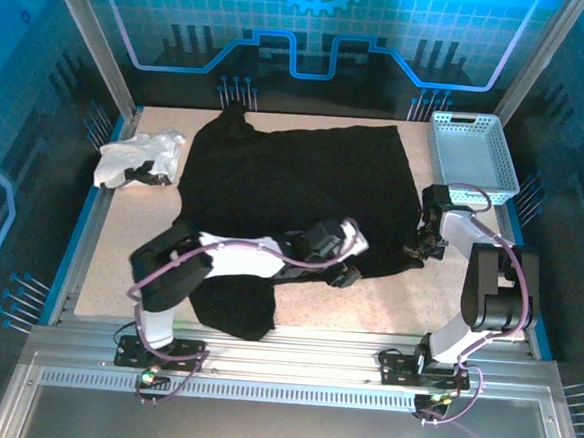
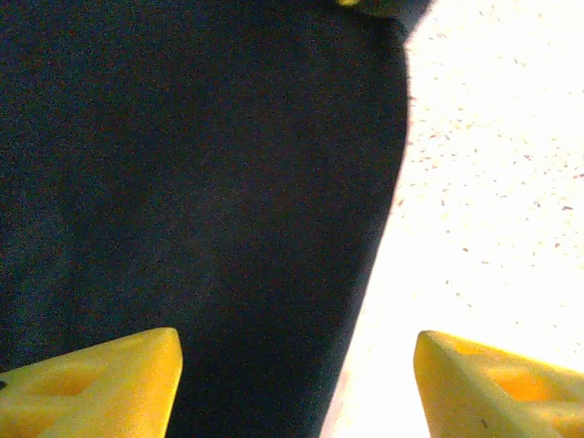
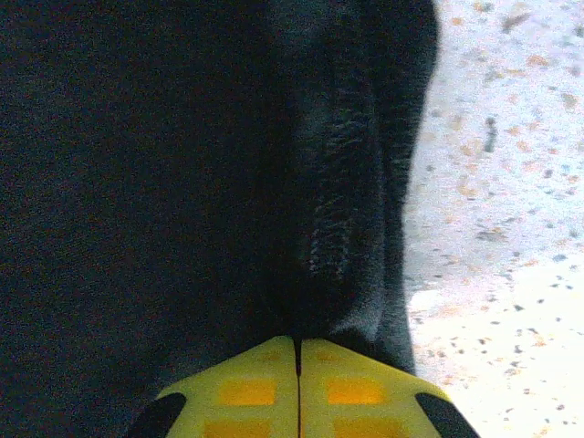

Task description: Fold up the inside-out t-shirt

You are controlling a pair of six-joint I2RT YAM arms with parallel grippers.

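Observation:
The inside-out t-shirt (image 1: pixel 294 184) is a large black cloth spread over the middle of the table, with one part hanging toward the near edge at the left. My left gripper (image 1: pixel 349 274) hovers low over the shirt's near hem. In the left wrist view it (image 2: pixel 297 388) is open, one yellow fingertip (image 2: pixel 100 388) over the black fabric (image 2: pixel 182 182) and the other over bare table. My right gripper (image 1: pixel 419 245) sits at the shirt's right edge. In the right wrist view its jaws (image 3: pixel 298 360) are shut, pinching a raised fold of the black hem (image 3: pixel 342 219).
A smaller white plastic bag lies crumpled at the table's left edge. A light blue mesh basket (image 1: pixel 473 156) stands at the back right corner. Speckled tabletop (image 1: pixel 397 297) shows to the near right of the shirt.

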